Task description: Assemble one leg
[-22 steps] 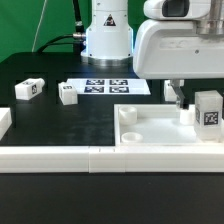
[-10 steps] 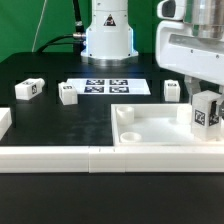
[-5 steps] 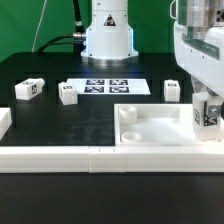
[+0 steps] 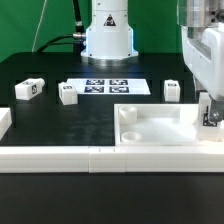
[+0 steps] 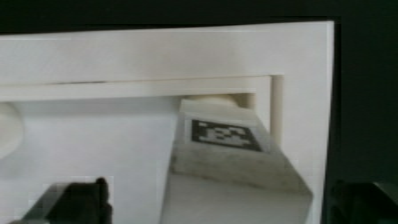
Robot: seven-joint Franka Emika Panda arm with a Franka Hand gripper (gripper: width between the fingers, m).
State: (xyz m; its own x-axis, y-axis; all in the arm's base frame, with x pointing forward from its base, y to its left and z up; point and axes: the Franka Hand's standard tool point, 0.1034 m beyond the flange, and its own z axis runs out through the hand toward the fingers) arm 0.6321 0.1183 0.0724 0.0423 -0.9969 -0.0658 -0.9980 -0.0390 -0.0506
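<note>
1. The end effector (image 4: 212,110) stood over the white tray (image 4: 150,135) at the bench's (image 4: 60,120) right side in the exterior view, open around a leg (image 5: 228,140).
2. The wrist view showed that leg, tag sideways, standing close to the tray's inner wall.
3. Three more legs (image 4: 28,89) (image 4: 68,95) (image 4: 172,91) rested apart on the bench, beside the marker board (image 4: 108,86) toward the far edge.

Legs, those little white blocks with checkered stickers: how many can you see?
4. Two legs left of the marker board, one behind the tray, one at the tray's right corner, partly hidden.
</note>
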